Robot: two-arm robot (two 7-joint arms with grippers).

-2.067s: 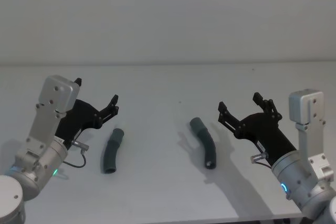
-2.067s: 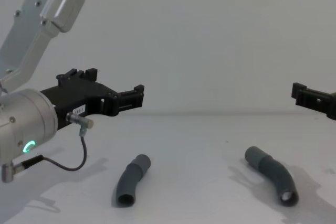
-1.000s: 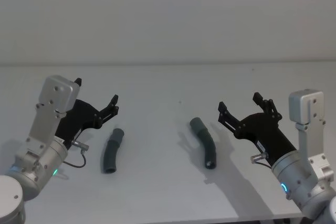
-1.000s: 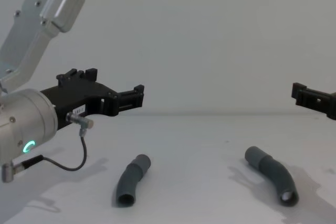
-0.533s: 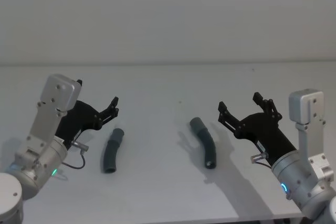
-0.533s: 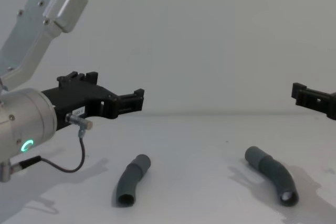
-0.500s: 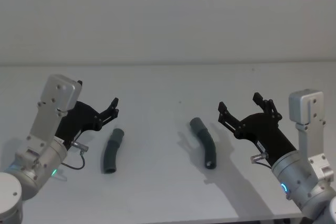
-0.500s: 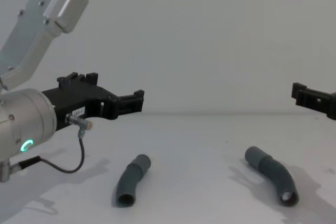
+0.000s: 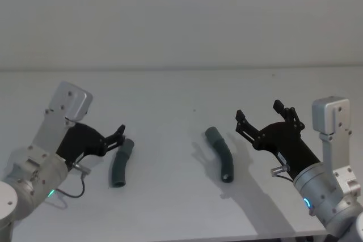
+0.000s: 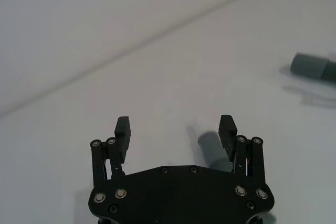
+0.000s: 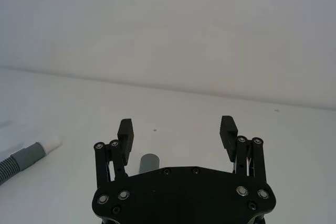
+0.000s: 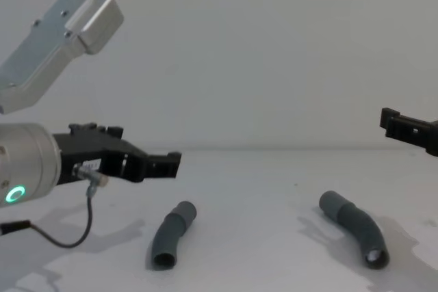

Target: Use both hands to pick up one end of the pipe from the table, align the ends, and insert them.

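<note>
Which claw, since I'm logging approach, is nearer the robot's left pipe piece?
Left. The left claw hangs open by the left pipe piece, at its far end; the right claw is open beyond the other piece.

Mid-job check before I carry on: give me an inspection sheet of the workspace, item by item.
Surface: white table, matt, no marks or spills seen.
Job's things: left pipe piece and right pipe piece, both bent and dark grey, lying flat and well apart, not joined.
Clutter: nothing seen.
Grippers: left gripper open, low by the far end of the left pipe piece, not gripping it; right gripper open, raised to the right of the right pipe piece.
Cables: thin dark cable looping under the left wrist, apart from both pipe pieces.
Surroundings: plain pale wall behind the table.
</note>
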